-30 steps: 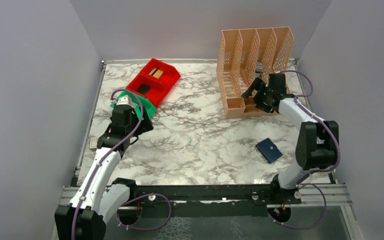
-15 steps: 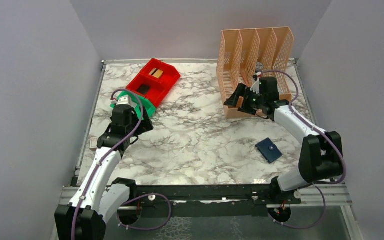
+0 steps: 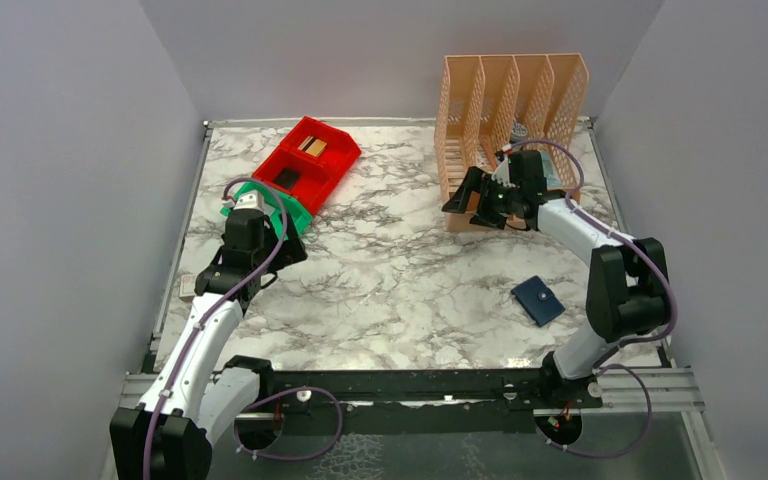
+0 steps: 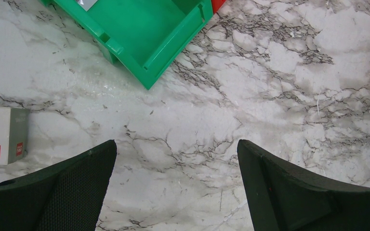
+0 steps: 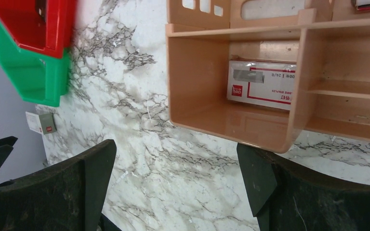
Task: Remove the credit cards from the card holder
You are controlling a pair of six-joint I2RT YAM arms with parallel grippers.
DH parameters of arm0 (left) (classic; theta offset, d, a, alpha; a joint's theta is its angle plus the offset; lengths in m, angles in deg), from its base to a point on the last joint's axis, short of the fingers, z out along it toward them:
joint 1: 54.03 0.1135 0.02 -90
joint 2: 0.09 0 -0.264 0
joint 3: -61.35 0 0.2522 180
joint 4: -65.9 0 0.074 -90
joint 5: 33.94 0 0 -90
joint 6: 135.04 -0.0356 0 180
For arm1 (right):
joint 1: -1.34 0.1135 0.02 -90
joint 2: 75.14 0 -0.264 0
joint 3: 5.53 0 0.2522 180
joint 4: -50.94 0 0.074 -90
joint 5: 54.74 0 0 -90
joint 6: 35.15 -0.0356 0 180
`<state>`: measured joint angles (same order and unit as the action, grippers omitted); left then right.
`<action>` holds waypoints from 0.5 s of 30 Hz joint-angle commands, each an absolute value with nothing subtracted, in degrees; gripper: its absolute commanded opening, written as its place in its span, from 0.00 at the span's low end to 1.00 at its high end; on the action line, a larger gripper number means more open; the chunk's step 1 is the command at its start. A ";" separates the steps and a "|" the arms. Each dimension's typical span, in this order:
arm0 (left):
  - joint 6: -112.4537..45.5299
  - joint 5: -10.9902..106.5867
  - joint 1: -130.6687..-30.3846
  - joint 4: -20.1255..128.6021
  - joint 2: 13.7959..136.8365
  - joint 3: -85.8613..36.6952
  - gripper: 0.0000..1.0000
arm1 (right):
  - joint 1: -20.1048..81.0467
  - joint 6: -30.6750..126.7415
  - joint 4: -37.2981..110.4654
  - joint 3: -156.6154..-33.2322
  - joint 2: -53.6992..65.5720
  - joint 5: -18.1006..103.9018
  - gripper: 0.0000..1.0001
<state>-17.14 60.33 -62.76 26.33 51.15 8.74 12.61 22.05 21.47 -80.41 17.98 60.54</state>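
Your small, flat, dark navy-blue card holder (image 3: 539,300) lies on the white marble-patterned table (image 3: 390,270) at about 4 o'clock from its middle, just beside the right arm's elbow. It shows you one plain dark face with a small pale mark, sits skewed to the table edge, and nothing touches it. Only the overhead view gives you this.

Your right gripper (image 3: 463,192) hangs at 2 o'clock with its jaws spread wide and nothing between them, at the near left corner of the peach plastic slotted file rack (image 3: 510,110). Its wrist view adds what the overhead view hides: a white packet with red print (image 5: 262,85) lying in a low compartment of the rack, and a small white box with a red label (image 5: 41,122) far off.

Your left gripper (image 4: 176,159) sits at 9 o'clock, jaws likewise spread and bare, above marble just near the green plastic bin (image 4: 139,29), which sits against the red plastic bin (image 3: 305,160).
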 commanded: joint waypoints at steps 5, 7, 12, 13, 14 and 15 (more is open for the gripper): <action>-17.75 59.93 -62.40 26.39 51.32 8.11 0.99 | 12.68 22.92 23.50 -84.31 21.21 62.31 0.98; -17.71 59.84 -62.40 26.39 51.44 8.12 0.99 | 12.68 23.63 23.25 -83.91 20.50 60.67 0.98; -17.71 60.10 -62.38 26.30 51.81 8.08 0.99 | 12.68 25.58 19.75 -84.77 17.98 57.71 0.99; -17.71 60.03 -62.38 26.30 51.94 8.10 0.99 | 12.68 25.77 19.94 -84.40 16.87 57.41 0.99; -17.71 59.96 -62.38 26.34 52.08 8.12 0.99 | 12.68 26.02 20.32 -83.84 15.80 57.38 0.99; -17.73 59.96 -62.38 26.33 52.24 8.06 0.99 | 12.68 26.28 20.88 -83.28 14.59 57.63 0.99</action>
